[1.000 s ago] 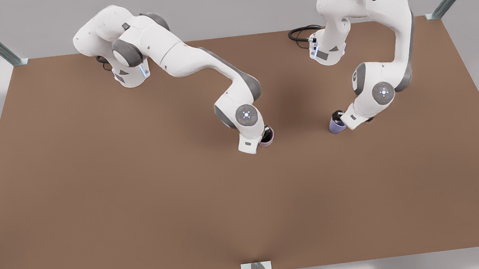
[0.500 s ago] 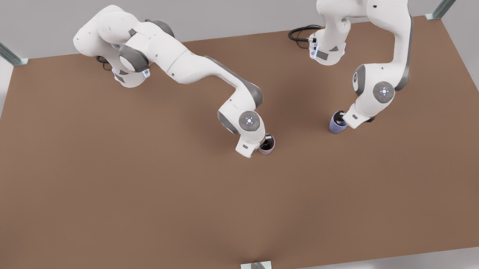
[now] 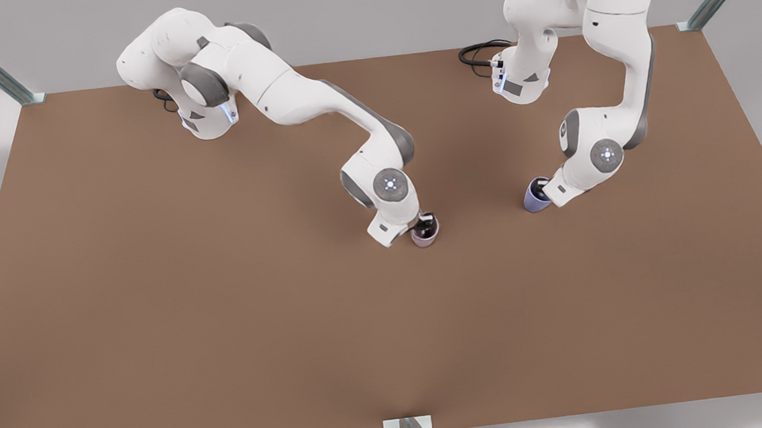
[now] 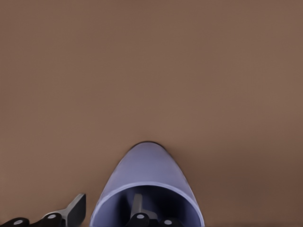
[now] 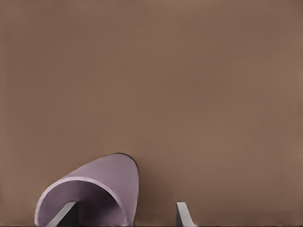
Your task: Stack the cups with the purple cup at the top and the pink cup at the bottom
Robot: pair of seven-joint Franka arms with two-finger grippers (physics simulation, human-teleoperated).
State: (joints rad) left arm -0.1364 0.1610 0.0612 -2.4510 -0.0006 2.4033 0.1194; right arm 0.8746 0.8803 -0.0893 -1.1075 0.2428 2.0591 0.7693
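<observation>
Left fingers point(image 4: 75, 210) straddling purple cup point(image 4: 147, 189) wall, right fingers point(image 5: 182, 213) straddling pink cup point(image 5: 92, 196) wall, tips cut off.

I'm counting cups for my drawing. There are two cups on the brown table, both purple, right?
Not quite. Two cups on the brown table, yes, but only one is a purple cup; the other is a pink cup, as the front view shows. The left gripper is at the purple one, the right gripper at the pink.
</observation>
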